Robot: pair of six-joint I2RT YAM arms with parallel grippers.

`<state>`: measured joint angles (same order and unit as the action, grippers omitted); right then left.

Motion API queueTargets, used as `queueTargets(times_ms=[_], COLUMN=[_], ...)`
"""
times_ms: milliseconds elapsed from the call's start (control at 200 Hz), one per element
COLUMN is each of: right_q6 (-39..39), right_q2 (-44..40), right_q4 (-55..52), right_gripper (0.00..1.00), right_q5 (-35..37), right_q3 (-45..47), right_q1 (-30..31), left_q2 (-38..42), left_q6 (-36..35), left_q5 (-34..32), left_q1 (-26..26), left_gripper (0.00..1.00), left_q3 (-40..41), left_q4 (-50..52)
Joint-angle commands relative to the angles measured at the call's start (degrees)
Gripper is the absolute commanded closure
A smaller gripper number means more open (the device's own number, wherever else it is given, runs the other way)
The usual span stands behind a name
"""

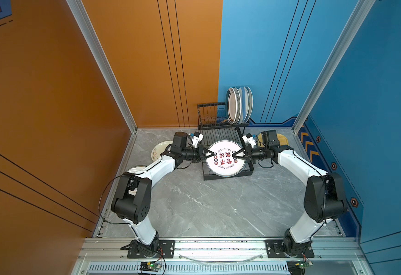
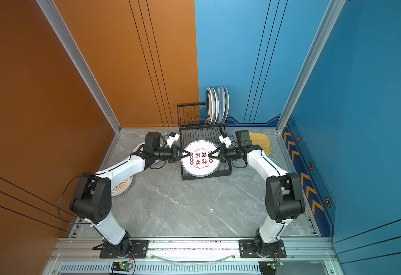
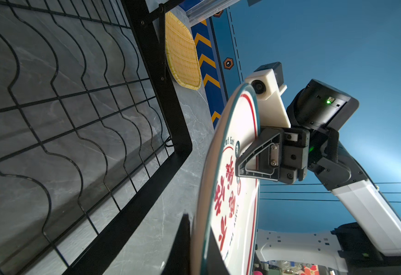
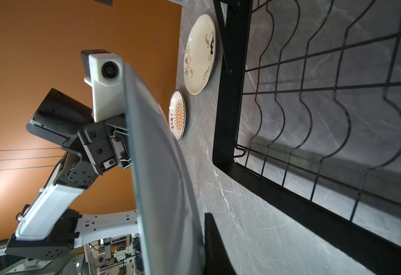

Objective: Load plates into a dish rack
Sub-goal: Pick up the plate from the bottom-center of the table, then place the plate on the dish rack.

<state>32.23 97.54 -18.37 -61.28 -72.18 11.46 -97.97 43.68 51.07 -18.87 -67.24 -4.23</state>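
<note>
A white plate (image 1: 225, 166) (image 2: 200, 167) with red characters and a green rim hangs face up over the front of the black wire dish rack (image 1: 209, 114) (image 2: 190, 114). My left gripper (image 1: 212, 154) (image 2: 190, 154) is shut on its left rim and my right gripper (image 1: 234, 154) (image 2: 210, 156) is shut on its right rim. The left wrist view shows the plate (image 3: 233, 190) edge-on between my left gripper's (image 3: 198, 250) jaws, above the wavy lower tier (image 3: 75, 119). The right wrist view shows its grey underside (image 4: 161, 178) in my right gripper (image 4: 194, 250). Several plates (image 1: 238, 104) stand in the rear tier.
On the table, a cream flower-print plate (image 1: 159, 150) (image 4: 198, 54) lies left of the rack. A plate with an orange sunburst (image 2: 123, 187) (image 4: 178, 114) lies under my left arm. A yellow woven tray (image 1: 281, 139) (image 2: 261, 141) (image 3: 182, 52) lies right of the rack, behind my right arm.
</note>
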Motion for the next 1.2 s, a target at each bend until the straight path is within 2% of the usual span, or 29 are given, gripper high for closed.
queueTargets(times_ms=[0,60,160,295,430,651,871,1196], right_q6=[2.0,2.1,0.8,-8.6,-9.9,-11.3,-12.8,-18.3], right_q2=[-0.1,-0.5,-1.5,-1.9,-3.1,-3.2,2.1,14.9], right_q4=[1.6,1.5,-1.2,-16.8,-23.3,-32.9,-41.7,-40.5], right_gripper=[0.98,1.0,1.0,1.0,1.0,1.0,1.0,1.0], right_q5=[-1.8,-1.3,1.3,12.0,23.0,40.8,57.5,82.0], right_q3=[-2.7,-2.6,-3.6,-11.2,-17.0,-30.3,-50.9,-75.5], right_q1=[-0.1,-0.7,-1.3,-0.2,0.9,5.4,10.8,18.4], left_q2=[0.0,0.2,0.8,1.8,2.7,3.5,3.5,3.8], left_q6=[-2.1,-2.1,-2.2,-2.2,-4.6,-11.8,-15.5,-17.5], left_q5=[1.2,0.7,-0.5,-2.3,-5.3,-11.3,-14.0,-16.0], left_q1=[-0.2,0.1,0.9,2.1,3.3,4.4,5.4,5.8], left_gripper=[0.9,0.71,0.49,0.28,0.17,0.07,0.03,0.02], left_q3=[-0.7,-0.4,0.3,1.2,0.9,-2.4,-4.1,-3.8], left_q4=[-1.0,-1.1,-1.1,-1.1,2.4,13.2,19.1,20.7])
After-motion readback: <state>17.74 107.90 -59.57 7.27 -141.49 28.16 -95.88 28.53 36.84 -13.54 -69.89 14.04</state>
